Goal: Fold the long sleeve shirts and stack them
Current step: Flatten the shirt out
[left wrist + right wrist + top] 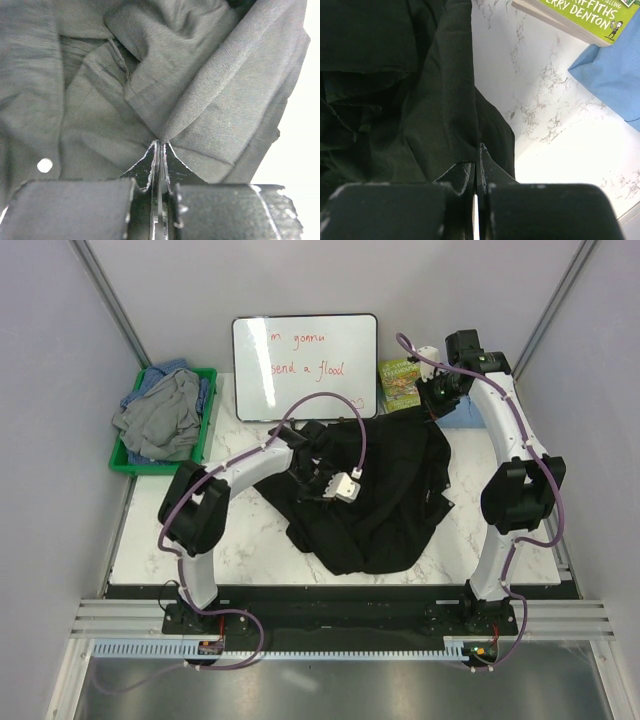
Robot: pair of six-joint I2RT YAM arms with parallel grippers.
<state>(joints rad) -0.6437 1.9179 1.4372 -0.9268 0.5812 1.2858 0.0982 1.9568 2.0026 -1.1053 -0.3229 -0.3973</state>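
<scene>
Your black shirt (390, 520) lies crumpled in the middle of the table (250, 540), spread from the centre toward the right side. Your left gripper (159, 142) is down on the shirt's left-centre part, jaws pinched together on a raised fold of the cloth; a pale button (45, 165) sits just left of it. Your right gripper (476, 150) is at the shirt's far right edge, jaws clamped on what looks like a hem or sleeve edge, though the dark cloth makes that hard to read. Just beyond it on the table are a blue shirt (615, 75) and a green book (580, 15), the book's corner lying over the blue cloth. At the far left, a green bin (208, 420) holds a grey shirt (165, 415) heaped over other blue fabric. A whiteboard (305, 365) stands at the far edge, behind the black shirt.
</scene>
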